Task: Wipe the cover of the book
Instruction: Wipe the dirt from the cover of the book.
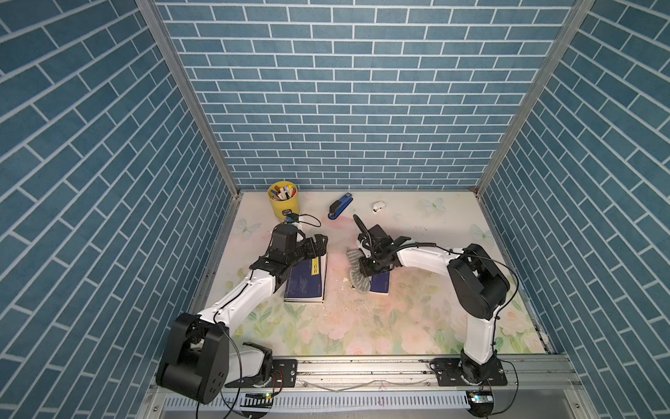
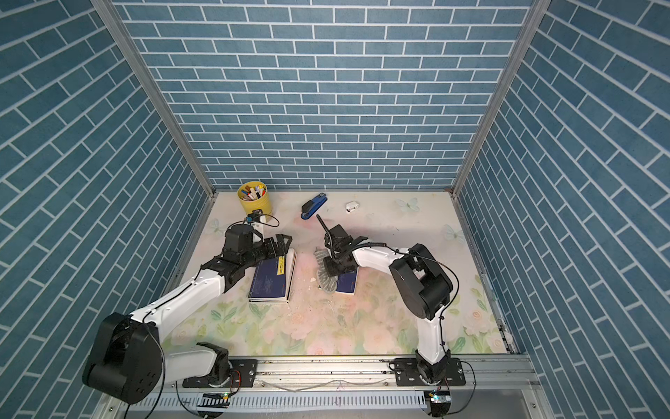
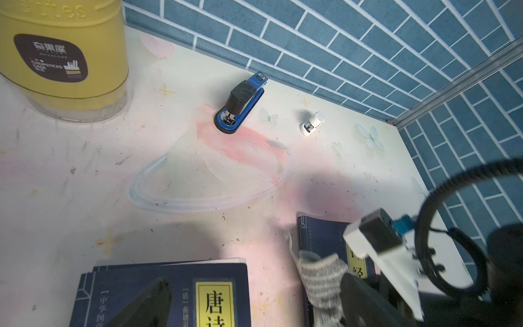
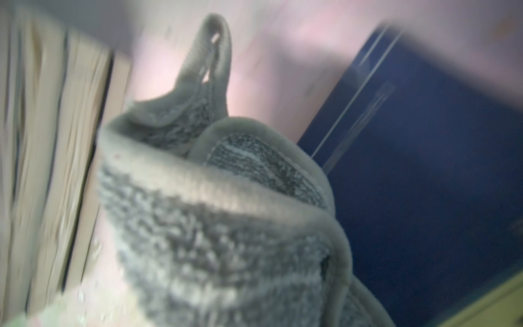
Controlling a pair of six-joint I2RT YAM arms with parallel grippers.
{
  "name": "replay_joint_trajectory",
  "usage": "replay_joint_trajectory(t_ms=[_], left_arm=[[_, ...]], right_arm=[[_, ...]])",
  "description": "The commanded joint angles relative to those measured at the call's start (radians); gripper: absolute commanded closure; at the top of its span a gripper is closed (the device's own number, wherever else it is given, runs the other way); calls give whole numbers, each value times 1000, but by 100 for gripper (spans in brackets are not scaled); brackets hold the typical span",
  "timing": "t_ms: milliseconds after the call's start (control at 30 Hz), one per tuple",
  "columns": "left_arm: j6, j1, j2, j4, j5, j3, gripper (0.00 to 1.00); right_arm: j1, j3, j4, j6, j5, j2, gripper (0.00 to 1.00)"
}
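Grey and looped in texture, the cloth (image 4: 220, 226) is clamped between the closed jaws of the right gripper (image 1: 366, 269). It hangs bunched directly below the gripper. Its lower fold drapes over the edge of the navy book (image 1: 381, 284) and onto the table (image 1: 417, 326). That book lies flat immediately beneath the gripper, and the wrist hides most of its cover.

Progress assessment: the wiping stroke appears to be under way. The cloth reaches only the cover's edge, and the exposed navy surface beside it looks clean. Whether the hidden part has been wiped cannot be determined, so passes across the cover probably remain. Pale crumbs (image 1: 344, 280) lie on the table just beyond the cloth.

Further out on that side lies a second navy book (image 1: 304, 286). The left gripper (image 1: 320, 243) rests over its far end with jaws spread wide, gripping nothing.

Legible text:
- The second book's yellow label (image 3: 215, 303) reads "唐", with a cut-off character below it.
- The yellow holder (image 3: 65, 51) reads "奇果屋" and "CHOPSTICKS CAGE".
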State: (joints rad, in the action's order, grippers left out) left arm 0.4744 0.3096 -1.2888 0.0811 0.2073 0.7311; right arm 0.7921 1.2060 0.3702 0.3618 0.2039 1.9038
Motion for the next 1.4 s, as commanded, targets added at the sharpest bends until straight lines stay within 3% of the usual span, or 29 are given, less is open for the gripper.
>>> replay_joint_trajectory(t_ms=[0, 300, 400, 700, 933, 1200, 1367], left_arm=[[0, -6, -19, 27, 15, 5, 2], [1, -7, -9, 23, 8, -10, 2], [0, -6, 0, 16, 7, -10, 2], [-17, -7, 31, -13, -2, -8, 2], [-12, -7, 39, -1, -12, -21, 2], [-7, -8, 18, 17, -5, -16, 2], [-9, -8, -2, 14, 3, -3, 2]], right_arm=[[31, -114, 118, 18, 22, 18, 100], [42, -89, 116, -13, 55, 17, 100], [33, -35, 138, -34, 8, 55, 100], [-138, 202, 199, -77, -17, 182, 100], [-155, 338, 246, -109, -7, 254, 100], [-128, 252, 190, -89, -11, 212, 100], [-129, 293, 189, -83, -23, 263, 100]])
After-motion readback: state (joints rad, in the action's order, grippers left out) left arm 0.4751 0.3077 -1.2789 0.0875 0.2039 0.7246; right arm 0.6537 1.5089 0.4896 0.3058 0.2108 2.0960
